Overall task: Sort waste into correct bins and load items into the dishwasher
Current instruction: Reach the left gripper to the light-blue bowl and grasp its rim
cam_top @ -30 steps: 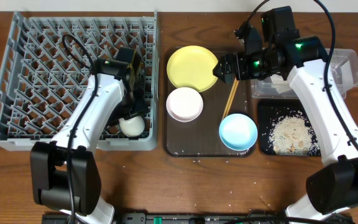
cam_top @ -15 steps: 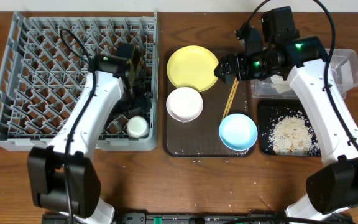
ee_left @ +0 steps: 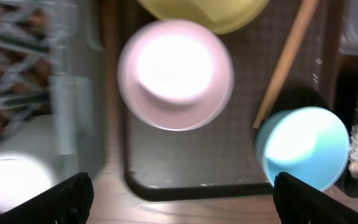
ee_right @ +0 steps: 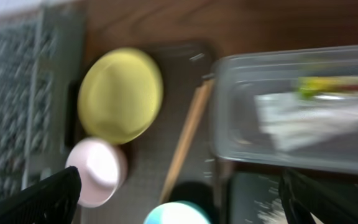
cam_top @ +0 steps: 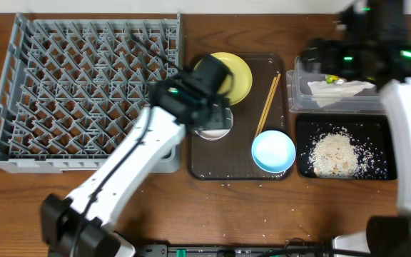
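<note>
We swing our left gripper [ee_left: 185, 199], jaws spread, from the rack [cam_top: 63, 86] over the white bowl [ee_left: 176, 74]; our right gripper [ee_right: 185, 196] (likewise spread) retreats above the tub [ee_right: 247, 146].

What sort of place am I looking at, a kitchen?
Probably a test bench staged as a dish-clearing station, not a real kitchen: a grey dish rack, a brown tray of bowls and a black tray of rice scraps on one wooden table.

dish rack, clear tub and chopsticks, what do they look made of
Dish rack: looks like moulded grey plastic, matte, with uniform pegs.
Clear tub: seemingly transparent plastic; the napkin shows through it.
Chopsticks: probably bare wood or bamboo, pale tan and dull.
</note>
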You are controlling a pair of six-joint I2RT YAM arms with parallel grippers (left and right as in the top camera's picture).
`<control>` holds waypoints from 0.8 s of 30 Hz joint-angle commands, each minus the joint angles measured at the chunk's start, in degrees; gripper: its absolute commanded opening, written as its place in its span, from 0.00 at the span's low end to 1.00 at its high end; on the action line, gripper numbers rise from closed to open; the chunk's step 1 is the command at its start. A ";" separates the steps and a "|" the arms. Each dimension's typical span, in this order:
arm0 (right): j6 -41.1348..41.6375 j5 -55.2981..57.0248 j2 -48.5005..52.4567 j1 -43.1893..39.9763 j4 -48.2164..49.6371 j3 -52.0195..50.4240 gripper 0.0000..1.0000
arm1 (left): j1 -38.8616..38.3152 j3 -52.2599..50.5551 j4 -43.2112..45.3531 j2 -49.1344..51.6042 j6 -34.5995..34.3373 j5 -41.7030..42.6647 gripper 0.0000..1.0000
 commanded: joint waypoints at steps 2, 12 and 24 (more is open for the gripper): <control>3.32 4.22 -2.40 -3.26 -1.73 1.38 0.99 | -4.90 0.26 3.41 5.33 -2.38 0.33 0.93; 3.32 4.20 -2.25 -4.52 -2.27 1.36 0.99 | -11.39 0.35 15.17 18.97 0.33 10.47 0.90; 3.34 4.20 -2.25 -4.52 -2.27 1.36 0.99 | -11.43 0.66 17.07 24.09 0.63 12.17 0.73</control>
